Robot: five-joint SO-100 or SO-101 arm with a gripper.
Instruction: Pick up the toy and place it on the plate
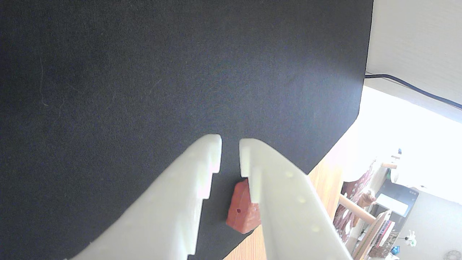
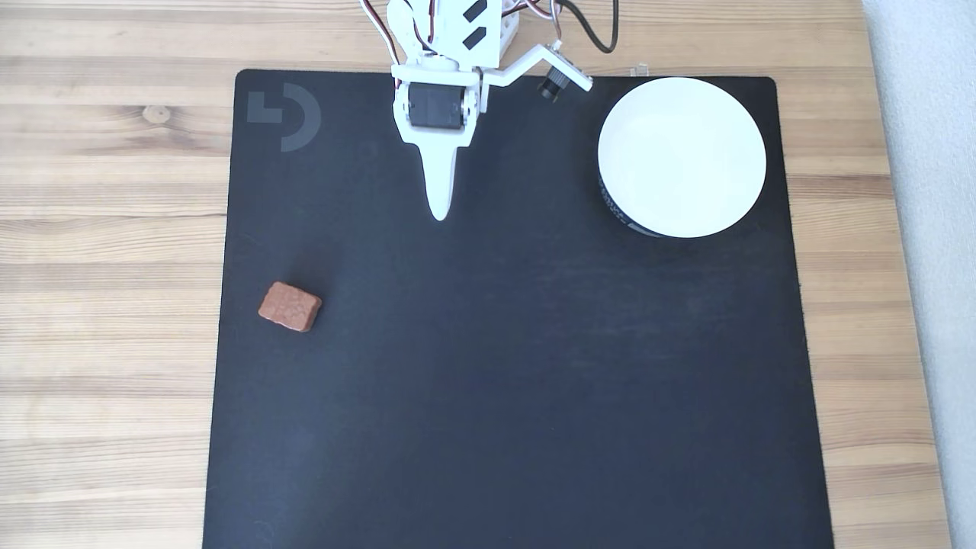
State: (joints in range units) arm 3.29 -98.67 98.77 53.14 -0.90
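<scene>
Wrist view: white gripper (image 1: 230, 144) with jaws slightly apart and empty; one reddish-brown toy (image 1: 241, 211) lies at lower centre on the black mat (image 1: 144, 72), partly hidden.

Fixed view: one toy (image 2: 290, 306) at the mat's left edge (image 2: 488, 381), long axis running left-right, slightly tilted; one white plate (image 2: 682, 156) at upper right; gripper (image 2: 440, 206) at upper centre, well apart from both.

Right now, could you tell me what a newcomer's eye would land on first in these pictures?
In the fixed view, the white plate stands out at the black mat's upper right, empty. The small reddish-brown toy lies alone near the mat's left edge. The white tool points down from the top centre, apart from both.
</scene>
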